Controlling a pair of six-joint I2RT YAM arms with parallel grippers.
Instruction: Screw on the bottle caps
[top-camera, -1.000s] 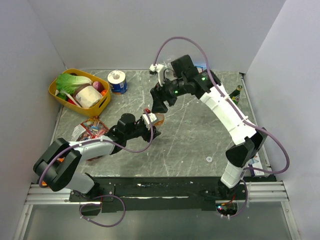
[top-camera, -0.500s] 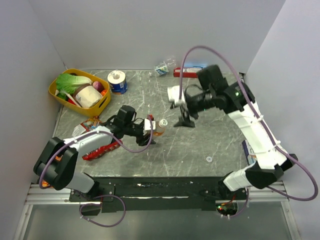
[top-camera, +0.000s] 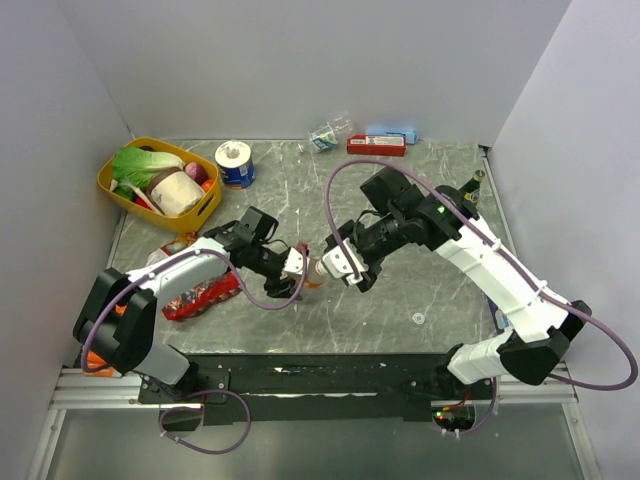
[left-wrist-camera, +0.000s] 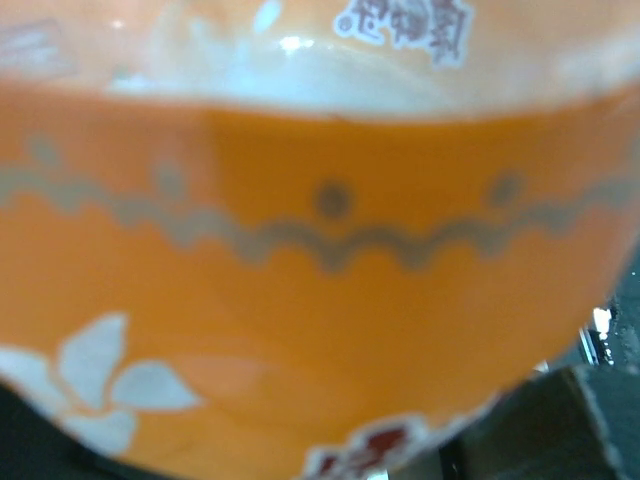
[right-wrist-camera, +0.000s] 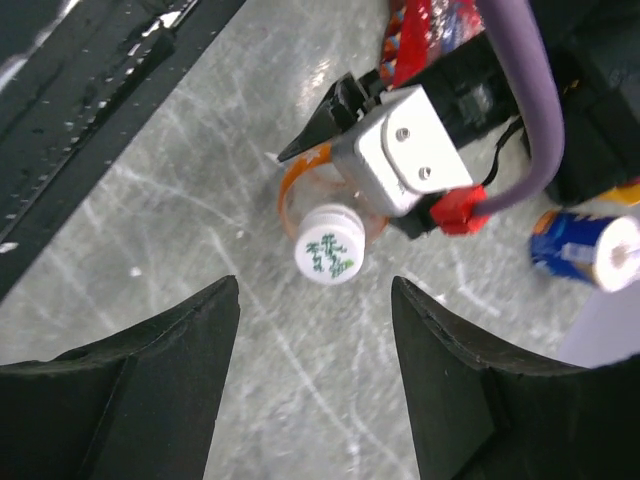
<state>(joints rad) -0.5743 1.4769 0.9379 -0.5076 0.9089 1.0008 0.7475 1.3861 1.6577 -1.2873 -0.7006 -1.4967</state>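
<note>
Holding orange drink (left-wrist-camera: 300, 320), the bottle (right-wrist-camera: 296, 192) sits capped in the left pincer (top-camera: 308, 272).

Right end effector (right-wrist-camera: 315, 292): clear lane ahead to white cap (right-wrist-camera: 328, 256), bare bench (right-wrist-camera: 190, 210) beside it; left end effector (top-camera: 305, 270), clamping orange bottle (left-wrist-camera: 320, 270), blocks beyond.

Left arm (top-camera: 180, 275): low, elbow bent, reaching toward the orange drink bottle (left-wrist-camera: 300, 300).
Left end effector (top-camera: 298, 268): clamped on that bottle's side.
Right arm (top-camera: 490, 265): arched, wrist angled down beside the bottle.
Right end effector (right-wrist-camera: 312, 285): fingers spread, just above the bottle's top.
</note>
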